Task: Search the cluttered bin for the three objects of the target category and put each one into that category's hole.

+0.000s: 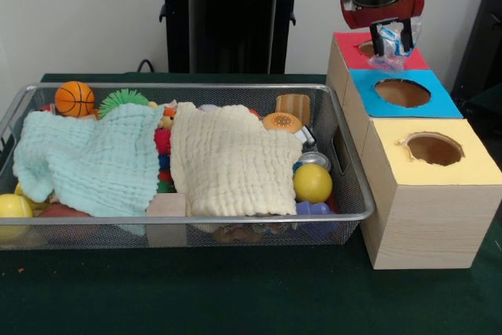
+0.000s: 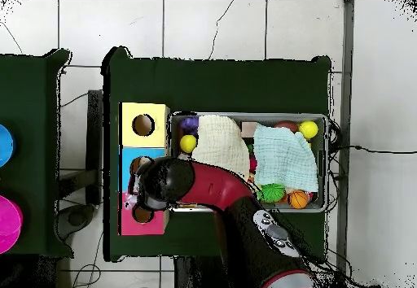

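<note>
A dark green table (image 1: 235, 296) stands on a white tiled floor (image 2: 220, 24), with another green table (image 2: 24, 138) beside it.

Clear crinkly plastic object (image 1: 394, 45) hanging in jaws above red-topped box hole (image 1: 369, 49)

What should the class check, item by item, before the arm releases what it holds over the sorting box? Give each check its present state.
1. Gripper has something in it: ok, a clear crinkly object hangs between its fingers.
2. Gripper is over the red-topped hole: ok in the front view; the overhead view shows the hole mostly clear of the arm.
3. Red hole unblocked: ok in the overhead view; the held object covers part of it in the front view.
4. Blue hole and yellow hole stand apart from the gripper: ok.
5. Bin contents visible for the next search: not ok, the mint cloth and cream cloth cover much.
</note>
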Controlling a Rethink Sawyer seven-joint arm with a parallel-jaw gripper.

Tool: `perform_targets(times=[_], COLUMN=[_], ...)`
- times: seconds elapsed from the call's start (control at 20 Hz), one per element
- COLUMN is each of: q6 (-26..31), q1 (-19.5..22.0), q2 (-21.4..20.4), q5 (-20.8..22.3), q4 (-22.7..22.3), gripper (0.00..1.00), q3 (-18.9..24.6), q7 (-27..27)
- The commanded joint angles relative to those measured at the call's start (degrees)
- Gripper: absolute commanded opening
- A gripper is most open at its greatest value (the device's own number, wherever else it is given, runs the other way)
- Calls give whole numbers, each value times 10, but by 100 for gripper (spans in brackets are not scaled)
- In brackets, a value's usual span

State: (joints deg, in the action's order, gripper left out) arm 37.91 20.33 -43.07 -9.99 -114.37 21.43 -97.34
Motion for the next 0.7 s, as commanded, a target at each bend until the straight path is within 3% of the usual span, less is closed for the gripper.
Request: perform_targets(times=[0.05,0.7], q6=[32,1], q1=[3,9], q2=[38,-3], q5=[-24,-33], q4=[14,17], gripper=[0,0], q3=[26,61], q7=[-59,-49])
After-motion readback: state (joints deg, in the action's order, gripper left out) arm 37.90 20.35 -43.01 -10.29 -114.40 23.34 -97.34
